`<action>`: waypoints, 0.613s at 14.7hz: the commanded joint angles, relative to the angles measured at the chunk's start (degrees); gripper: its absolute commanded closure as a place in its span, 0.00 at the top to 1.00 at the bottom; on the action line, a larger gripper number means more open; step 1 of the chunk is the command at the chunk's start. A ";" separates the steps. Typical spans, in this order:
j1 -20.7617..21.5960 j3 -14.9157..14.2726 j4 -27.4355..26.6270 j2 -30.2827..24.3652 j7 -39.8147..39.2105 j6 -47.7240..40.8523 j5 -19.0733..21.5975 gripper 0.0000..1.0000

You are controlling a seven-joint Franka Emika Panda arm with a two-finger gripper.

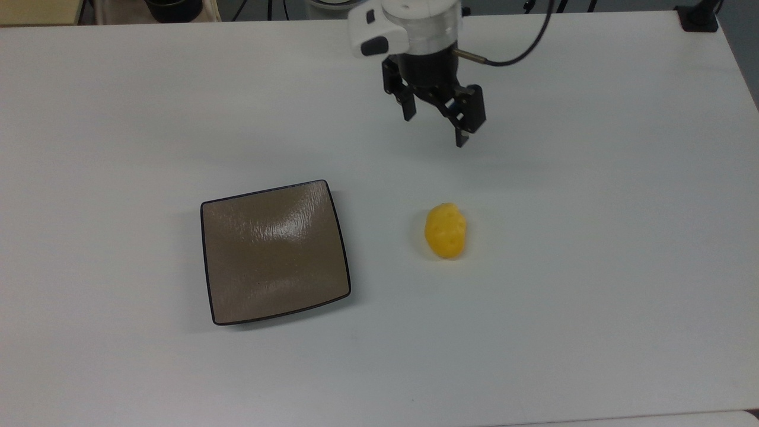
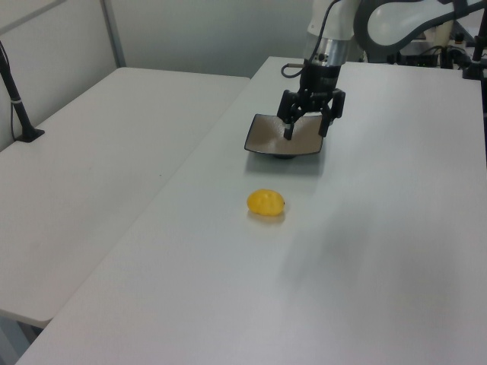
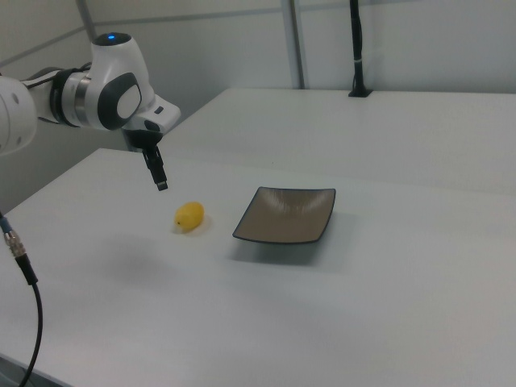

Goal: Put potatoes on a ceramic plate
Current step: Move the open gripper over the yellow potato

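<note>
The potato (image 1: 445, 230) lies on the white desk (image 1: 593, 267), apart from the ceramic plate (image 1: 274, 252) and on the top view's right of it, with bare desk between the two. It is a small, bright yellow, lumpy oval with shallow dimples and a smooth, toy-like skin; judged from that finish, it is probably light and fairly rigid, and the glossy rounded surface may slip between hard fingers. In the top view its long axis runs roughly up and down the frame, so the recommended hold is across the short axis at the widest part of the body, with one finger on each long flank; a hold near either tapered end risks squeezing the part out. The end effector (image 1: 436, 121) hangs above the desk with its fingers spread wide and nothing between them, short of the potato and toward the top view's upper edge. In the left view the end effector (image 2: 307, 125) appears in front of the plate (image 2: 259, 141). The plate is glossy, dished and bare; a rounded part released from height may roll on it, so a low release near the centre is advised
</note>
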 commanded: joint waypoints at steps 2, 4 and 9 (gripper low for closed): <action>1.87 -0.12 7.44 7.88 2.51 5.17 -6.60 1.00; 2.49 -0.12 7.53 9.73 0.85 7.99 -10.83 1.00; 2.58 -0.12 9.38 12.80 -13.90 8.53 -11.72 1.00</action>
